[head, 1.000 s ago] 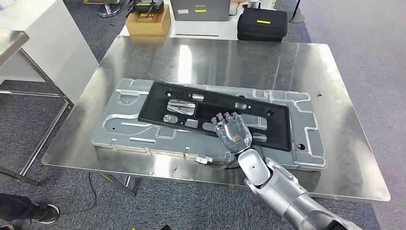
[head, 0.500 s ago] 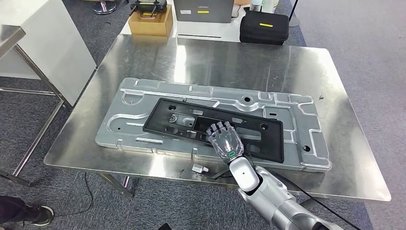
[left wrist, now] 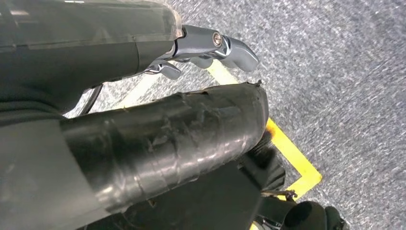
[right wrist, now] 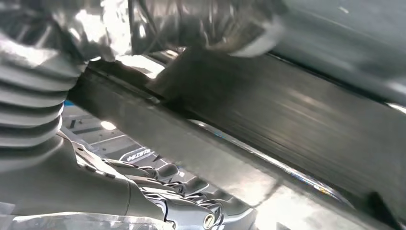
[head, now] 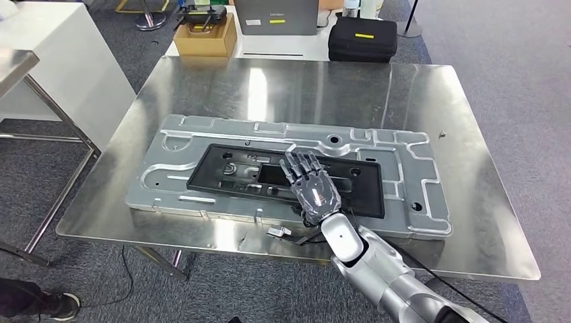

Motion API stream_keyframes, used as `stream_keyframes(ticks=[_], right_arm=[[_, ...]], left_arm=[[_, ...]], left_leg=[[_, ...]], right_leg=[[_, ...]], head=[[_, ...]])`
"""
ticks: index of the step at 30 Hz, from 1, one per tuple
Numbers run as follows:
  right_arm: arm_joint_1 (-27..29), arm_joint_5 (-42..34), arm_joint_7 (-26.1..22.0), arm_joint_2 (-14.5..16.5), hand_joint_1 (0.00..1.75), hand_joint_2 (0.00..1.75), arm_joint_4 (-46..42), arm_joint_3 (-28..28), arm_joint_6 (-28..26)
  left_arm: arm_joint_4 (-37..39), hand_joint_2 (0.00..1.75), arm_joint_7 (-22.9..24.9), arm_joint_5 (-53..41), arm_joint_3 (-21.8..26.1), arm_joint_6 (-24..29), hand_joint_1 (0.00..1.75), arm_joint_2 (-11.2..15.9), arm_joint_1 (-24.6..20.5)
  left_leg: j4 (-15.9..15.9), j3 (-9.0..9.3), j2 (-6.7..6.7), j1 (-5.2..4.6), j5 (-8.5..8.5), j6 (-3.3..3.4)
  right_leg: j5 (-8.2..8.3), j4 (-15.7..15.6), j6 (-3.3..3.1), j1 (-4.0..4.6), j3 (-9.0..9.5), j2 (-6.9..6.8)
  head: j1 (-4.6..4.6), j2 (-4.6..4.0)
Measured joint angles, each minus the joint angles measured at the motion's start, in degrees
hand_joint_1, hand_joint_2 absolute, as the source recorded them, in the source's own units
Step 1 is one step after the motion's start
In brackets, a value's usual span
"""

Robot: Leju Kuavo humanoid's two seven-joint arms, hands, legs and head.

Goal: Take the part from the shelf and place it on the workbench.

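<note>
Fingers (head: 302, 165) of the right hand (head: 311, 188) lie spread and flat, gripping nothing, over the black frame part (head: 222, 173), whose long axis runs nine to three across the grey metal plate (head: 417, 182) on the workbench (head: 303, 81)

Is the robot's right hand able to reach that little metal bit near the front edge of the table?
Probably not. The little metal bit is fixed to the right wrist by a bracket and moves with the arm.

Right robot hand (head: 311, 188) covers middle of black part (head: 222, 176); right wrist view motion-blurred; cardboard box (head: 205, 37) wholly in view.
</note>
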Motion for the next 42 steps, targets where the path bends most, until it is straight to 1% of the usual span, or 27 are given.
stream_keyframes(ticks=[1,2,3,5,7,8,10,12,13,15,16,17,18,19,20,22,24,26,28,31,32,33,34,36,38,40,42], right_arm=[[0.28,-0.02,-0.35,-0.52,0.00,0.00,-0.88,-0.14,0.77],[0.62,-0.05,-0.76,-1.22,0.00,0.00,-2.02,-0.28,1.70],[0.95,-0.08,-1.17,-2.00,0.00,0.00,-3.22,-0.40,2.63],[1.48,-0.13,-1.76,-3.32,0.00,0.00,-5.34,-0.58,4.01],[1.77,-0.15,-2.03,-4.15,0.00,0.00,-6.66,-0.68,4.81],[1.90,-0.20,-2.25,-4.59,0.00,0.00,-7.28,-0.70,5.50],[2.21,-0.46,-3.14,-5.92,0.00,0.00,-9.11,-0.68,7.97],[2.56,-1.36,-4.29,-8.34,0.00,0.00,-12.30,-0.56,12.18],[2.71,-2.28,-4.79,-9.93,0.00,0.00,-14.33,-0.46,14.60],[3.12,-5.17,-5.57,-13.51,0.00,0.00,-18.52,-0.30,19.05],[3.44,-6.93,-5.84,-15.50,0.00,0.00,-20.71,-0.27,20.84],[3.85,-8.72,-6.04,-17.43,0.00,0.00,-22.89,-0.26,22.25],[4.29,-10.46,-6.16,-19.32,0.00,0.00,-25.04,-0.27,23.19],[4.75,-12.07,-6.18,-21.11,0.00,0.00,-27.11,-0.37,23.66],[5.36,-13.73,-6.09,-22.96,0.00,0.00,-29.40,-0.62,23.75],[7.31,-16.59,-5.50,-26.91,0.00,0.00,-34.52,-1.69,22.44],[11.72,-16.82,-4.31,-30.65,0.00,0.00,-40.20,-4.00,17.01],[18.84,-13.49,-3.76,-32.81,0.00,0.00,-45.87,-8.33,6.86],[26.63,-9.51,-4.66,-32.22,0.00,0.00,-51.05,-13.78,-3.48],[36.65,-7.66,-6.51,-28.35,0.00,0.00,-57.21,-20.53,-12.54],[39.11,-7.78,-6.92,-27.11,0.00,0.00,-58.67,-22.17,-13.68],[41.05,-8.08,-7.32,-26.12,0.00,0.00,-59.91,-23.57,-14.25],[42.57,-8.88,-8.00,-25.34,0.00,0.00,-61.00,-24.72,-14.43],[45.02,-13.33,-11.56,-23.69,0.00,0.00,-63.07,-26.63,-14.53],[47.53,-21.57,-18.64,-21.16,0.00,0.00,-65.50,-29.10,-14.59],[49.80,-30.42,-26.61,-17.82,0.00,0.00,-67.94,-32.14,-14.65],[51.42,-37.38,-32.54,-14.29,0.00,0.00,-70.11,-34.78,-14.69]], left_arm=[[0.00,0.00,0.13,0.24,0.02,0.00,0.00,0.01,0.22],[0.00,0.00,0.23,0.46,0.05,0.00,0.00,0.02,0.45],[0.00,0.00,0.33,0.59,0.08,0.00,0.00,0.05,0.64],[0.00,0.00,0.48,0.75,0.10,0.00,0.00,0.13,0.83],[0.00,0.00,0.56,0.87,0.11,-0.01,0.00,0.17,0.80],[0.00,0.00,0.59,1.03,0.13,0.02,0.00,0.18,0.80],[0.00,0.00,0.61,1.58,0.23,0.21,0.00,0.24,0.94],[0.00,0.00,0.42,2.44,0.42,0.55,0.00,0.31,1.18],[0.00,0.00,0.21,2.97,0.58,0.74,0.00,0.33,1.27],[0.00,0.00,-0.35,3.97,1.13,1.13,0.00,0.40,1.58],[0.00,0.00,-0.64,4.43,1.49,1.29,0.00,0.47,1.84],[0.00,0.00,-0.92,4.85,1.82,1.39,0.00,0.57,2.17],[0.00,0.00,-1.19,5.20,2.14,1.44,0.00,0.65,2.49],[0.00,0.00,-1.44,5.49,2.39,1.44,0.00,0.72,2.73],[0.00,0.00,-1.68,5.79,2.66,1.46,0.00,0.77,2.89],[0.00,0.00,-2.14,6.32,3.24,1.60,0.00,0.80,3.07],[0.00,0.00,-2.55,6.69,3.79,2.16,0.00,0.84,3.30],[0.00,0.00,-2.77,6.76,4.32,2.99,0.00,0.89,3.65],[0.00,0.00,-2.79,6.56,4.62,3.64,0.00,0.94,3.87],[0.00,0.00,-2.60,6.21,4.75,4.59,0.00,0.95,3.85],[0.00,0.00,-2.50,6.17,4.80,4.81,0.00,0.94,3.86],[0.00,0.00,-2.43,6.16,4.84,4.97,0.00,0.94,3.90],[0.00,0.00,-2.36,6.15,4.86,5.14,0.00,0.95,3.93],[0.00,0.00,-2.31,6.08,4.91,5.63,0.00,0.96,3.87],[0.00,0.00,-2.32,6.01,4.95,6.14,0.00,0.96,3.66],[0.00,0.00,-2.38,5.99,5.01,6.54,0.00,0.96,3.59],[0.00,0.00,-2.43,5.99,5.10,6.84,0.00,0.93,3.69]], left_leg=[[3.06,-1.33,0.00,0.00,-1.04,-0.05],[4.38,-1.87,0.00,0.00,-1.01,-0.05],[3.58,-1.44,0.00,0.00,0.06,0.01],[-3.46,1.93,0.01,0.01,3.87,0.34],[-9.81,4.94,-0.02,-0.14,5.89,0.73],[-11.00,5.42,-0.06,-0.25,5.94,0.93],[-11.34,5.46,-0.11,-0.33,6.04,1.45],[-11.93,5.62,-0.07,-0.16,6.46,2.27],[-12.21,5.65,-0.05,-0.06,6.67,2.72],[-12.29,5.48,-0.08,-0.13,6.79,3.22],[-12.25,5.41,-0.14,-0.18,6.78,3.34],[-12.20,5.39,-0.20,-0.21,6.73,3.37],[-12.10,5.38,-0.24,-0.22,6.66,3.36],[-11.96,5.41,-0.27,-0.22,6.53,3.32],[-11.75,5.41,-0.28,-0.23,6.34,3.21],[-11.20,5.27,-0.40,-0.46,5.92,2.84],[-10.96,5.12,-0.67,-0.62,5.72,2.42],[-10.82,5.12,-0.88,-0.50,5.33,1.95],[-8.26,4.21,-0.74,-0.41,3.23,1.42],[2.21,-0.49,-0.49,-0.35,-1.99,0.92],[4.68,-1.67,-0.47,-0.34,-2.60,0.86],[5.18,-1.92,-0.46,-0.34,-2.16,0.88],[3.36,-1.02,-0.45,-0.35,-0.67,1.01],[-4.42,2.88,-0.45,-0.49,3.03,1.60],[-10.13,5.74,-0.45,-0.76,4.65,2.09],[-11.29,6.24,-0.47,-0.97,4.73,2.34],[-11.95,6.50,-0.36,-0.76,5.24,2.87]], right_leg=[[-0.01,0.02,-0.03,0.06,-0.02,0.00],[-0.04,0.05,-0.05,0.10,-0.01,0.01],[-0.07,0.07,-0.05,0.11,0.04,0.04],[-0.17,0.12,0.06,0.11,0.18,0.10],[-0.21,0.25,0.46,0.29,0.04,0.22],[-0.15,0.25,0.74,0.36,-0.09,0.27],[0.03,0.07,1.38,0.40,-0.19,0.33],[-0.87,1.13,1.97,0.26,-0.64,0.31],[-2.15,3.09,2.24,0.20,-1.54,0.29],[-5.67,9.99,2.65,0.03,-4.87,0.26],[-6.91,13.38,2.82,-0.01,-6.54,0.26],[-7.17,15.34,2.96,-0.03,-7.57,0.26],[-6.32,15.18,3.03,-0.06,-7.61,0.25],[-4.55,12.87,3.03,-0.08,-6.60,0.24],[-2.44,9.03,2.97,-0.11,-4.84,0.17],[-0.21,2.51,2.70,0.09,-1.76,0.03],[-0.40,0.65,2.34,0.41,-0.84,-0.14],[-0.42,0.35,1.75,0.35,-0.58,-0.39],[-0.38,-0.03,0.97,0.17,-0.22,-0.56],[-0.63,-0.06,0.19,0.28,-0.04,-0.65],[-0.71,0.00,0.10,0.33,-0.02,-0.66],[-0.76,0.05,0.05,0.38,0.02,-0.61],[-0.81,0.08,0.05,0.41,0.09,-0.51],[-0.91,0.13,0.17,0.51,0.33,-0.26],[-1.02,0.23,0.59,0.62,0.40,-0.18],[-0.94,0.19,1.17,0.57,0.42,-0.20],[-1.35,0.61,1.68,0.44,0.27,-0.15]], head=[[0.00,0.00],[0.00,0.00],[-0.01,0.00],[0.00,0.00],[0.01,0.00],[0.01,0.00],[0.02,0.00],[0.05,0.00],[0.07,0.00],[0.11,0.00],[0.10,0.00],[0.11,0.00],[0.10,0.00],[0.10,0.00],[0.10,0.00],[0.08,0.00],[0.04,0.00],[0.03,0.00],[-0.04,0.00],[-0.11,0.00],[-0.11,0.00],[-0.11,0.00],[-0.11,0.00],[-0.11,0.00],[-0.09,0.00],[-0.08,0.00],[-0.07,0.00]])
